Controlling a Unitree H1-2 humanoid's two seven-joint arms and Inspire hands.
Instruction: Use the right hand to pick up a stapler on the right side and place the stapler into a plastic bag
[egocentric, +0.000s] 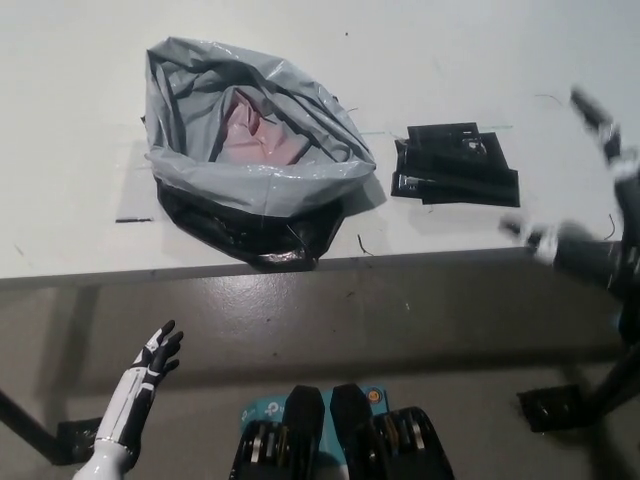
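Lowest in frame, the robot's white left hand (150, 365) hung idle, fingers apart. One white table (80, 120) bore one open grey plastic bag (250, 185) and, at centre right, flat black items (455, 165); no stapler was discernible. Blurred at right, the black right hand (580, 245) spread wide, empty: pickup seemingly undone.

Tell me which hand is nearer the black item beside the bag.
Right. The right hand hovers just right of the black item; the left hand hangs far off at lower left, beyond the table's near edge.
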